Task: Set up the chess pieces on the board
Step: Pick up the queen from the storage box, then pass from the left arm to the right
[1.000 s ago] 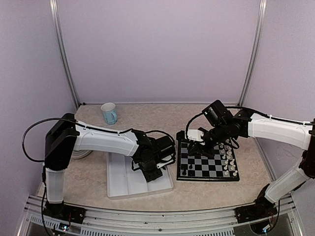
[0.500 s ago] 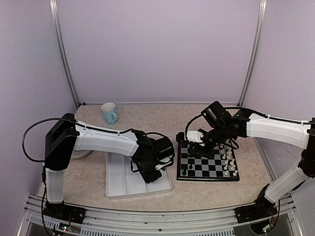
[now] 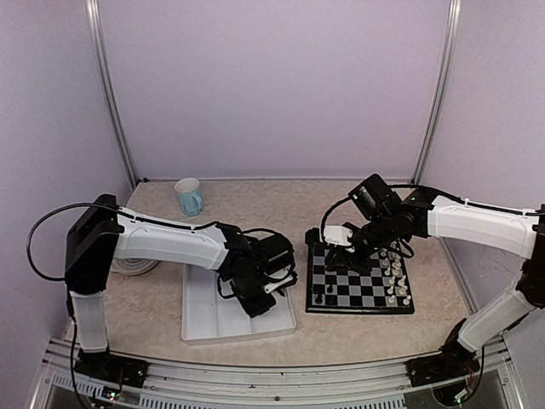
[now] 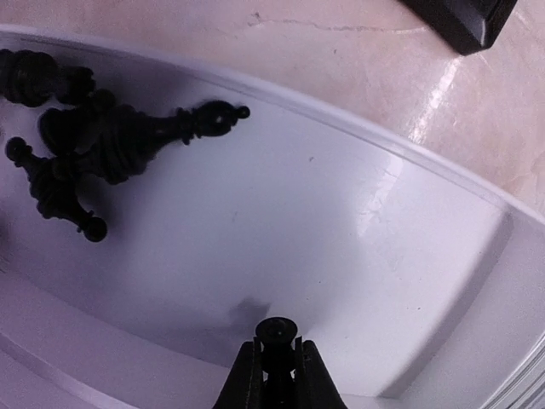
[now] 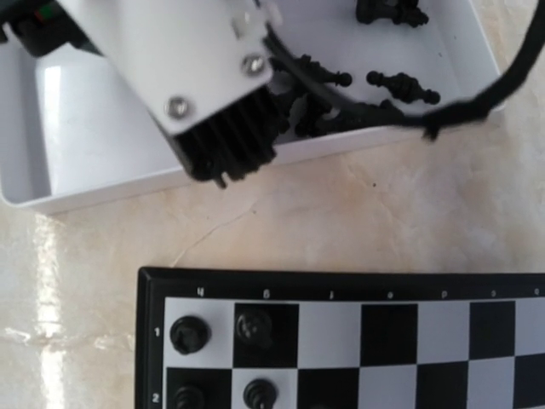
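My left gripper [image 4: 278, 348] is down in the right end of the white tray [image 4: 366, 213], shut on one small black chess piece [image 4: 277, 329] that stands upright between its fingers. Several other black chess pieces [image 4: 111, 141] lie in a heap at the back end of that compartment. The board [image 3: 358, 309] lies right of the tray, with a few black pieces [image 5: 188, 334] on its corner squares. My right gripper [image 3: 339, 245] hovers over the board's far left corner. Its fingers do not show in the right wrist view, and the top view is too small to read their state.
White pieces [image 3: 394, 277] stand along the board's right side. A blue mug [image 3: 189, 197] stands at the back left. In the right wrist view, the left arm's wrist [image 5: 213, 94] fills the tray's [image 5: 85, 128] end nearest the board. Bare tabletop [image 5: 358, 213] separates tray and board.
My left gripper has closed its fingers onto a black piece in the tray, and the left arm has shifted a little left. The right arm has hardly moved.
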